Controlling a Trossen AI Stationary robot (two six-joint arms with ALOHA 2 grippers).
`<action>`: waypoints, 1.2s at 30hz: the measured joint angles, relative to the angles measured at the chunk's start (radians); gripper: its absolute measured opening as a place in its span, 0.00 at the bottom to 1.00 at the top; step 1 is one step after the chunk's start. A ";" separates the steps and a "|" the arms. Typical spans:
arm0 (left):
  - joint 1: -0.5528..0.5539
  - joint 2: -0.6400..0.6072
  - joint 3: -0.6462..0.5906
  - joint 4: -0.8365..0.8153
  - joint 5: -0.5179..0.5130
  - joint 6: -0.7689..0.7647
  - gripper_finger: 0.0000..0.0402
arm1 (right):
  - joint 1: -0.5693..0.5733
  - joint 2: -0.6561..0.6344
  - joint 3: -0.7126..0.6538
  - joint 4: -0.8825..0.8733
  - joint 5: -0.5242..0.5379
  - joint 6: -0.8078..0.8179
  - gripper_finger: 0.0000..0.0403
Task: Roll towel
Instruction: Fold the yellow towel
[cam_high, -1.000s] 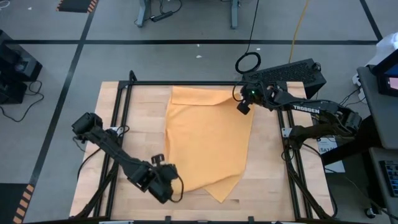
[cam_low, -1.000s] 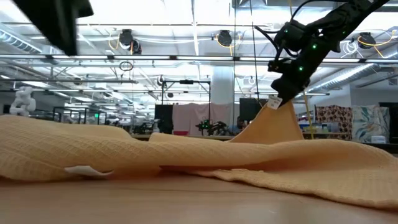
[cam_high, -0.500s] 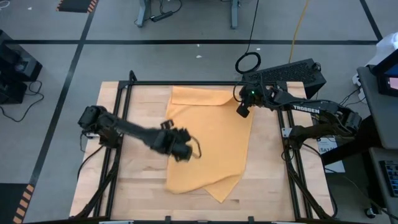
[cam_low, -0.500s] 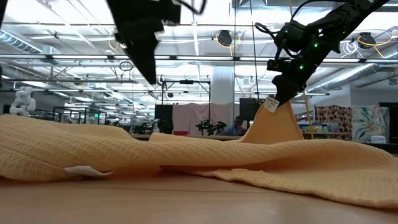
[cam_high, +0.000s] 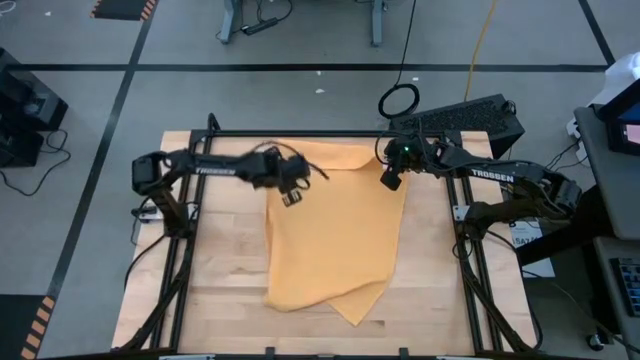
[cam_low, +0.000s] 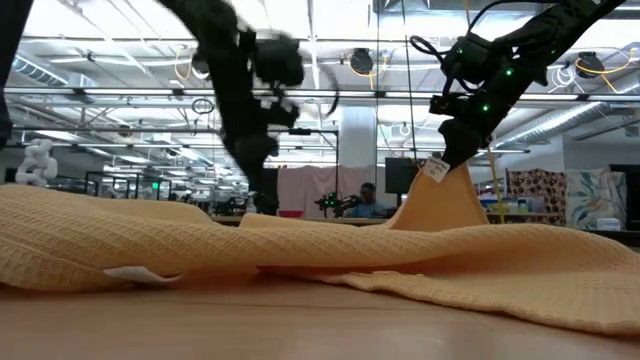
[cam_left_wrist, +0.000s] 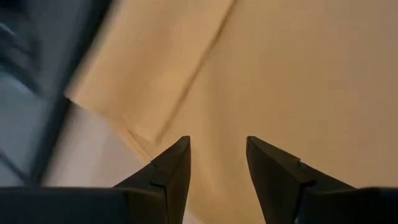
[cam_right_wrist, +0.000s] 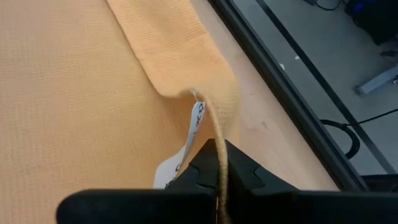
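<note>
Overhead, right tool (cam_high: 389, 176) pinches waffle-weave towel (cam_high: 335, 235) corner; left tool (cam_high: 291, 194) hovers spread.

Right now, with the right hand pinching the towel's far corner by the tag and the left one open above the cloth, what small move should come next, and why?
Probably lower the left hand onto the towel's far left edge and close. It hangs open above that edge, holding nothing, while the right hand is shut on the raised corner by the white tag. Gripping both far corners would likely let the roll start evenly.
</note>
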 joint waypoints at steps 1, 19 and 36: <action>0.031 0.000 -0.019 0.005 0.057 0.001 0.40 | 0.000 0.000 0.000 -0.005 0.000 0.002 0.00; -0.187 -0.106 -0.398 0.133 -0.035 -0.355 0.40 | 0.027 0.000 0.000 -0.083 -0.019 0.045 0.00; -0.308 -0.427 -0.361 -0.004 0.014 -0.471 0.40 | 0.025 0.000 0.000 -0.016 0.087 0.039 0.00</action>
